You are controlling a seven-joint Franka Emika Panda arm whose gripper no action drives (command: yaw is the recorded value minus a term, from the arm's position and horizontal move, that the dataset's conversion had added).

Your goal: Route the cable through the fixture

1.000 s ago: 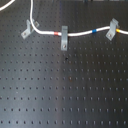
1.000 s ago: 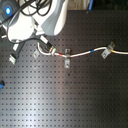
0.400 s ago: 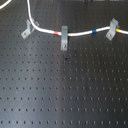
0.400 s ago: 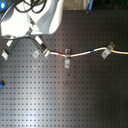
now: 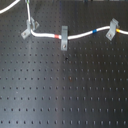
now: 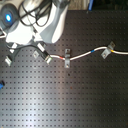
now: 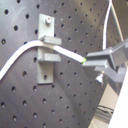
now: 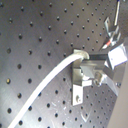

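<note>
The white cable (image 5: 80, 36) runs from the slanted blue-grey fixture (image 5: 28, 27) at the first exterior view's left past an upright grey clip (image 5: 64, 40) to a paler slanted clip (image 5: 112, 30). It has red, blue and yellow bands. Both wrist views show the cable (image 7: 25, 50) lying in the fixture's (image 7: 47, 47) fork. My gripper (image 7: 92, 62) is right beside the fixture and seems shut on the cable just past the fork; it also shows in the second wrist view (image 8: 102, 62). In the second exterior view the arm (image 6: 35, 25) hangs over the fixture (image 6: 48, 59).
Everything stands on a black perforated board (image 5: 65, 90). A loose stretch of cable (image 5: 10, 7) trails off at the first exterior view's top left. A small blue object (image 6: 1, 84) lies at the second exterior view's left edge.
The arm has shifted slightly toward the second exterior view's bottom. The stretch of cable rising from the fixture stands straighter. The clips have not moved.
</note>
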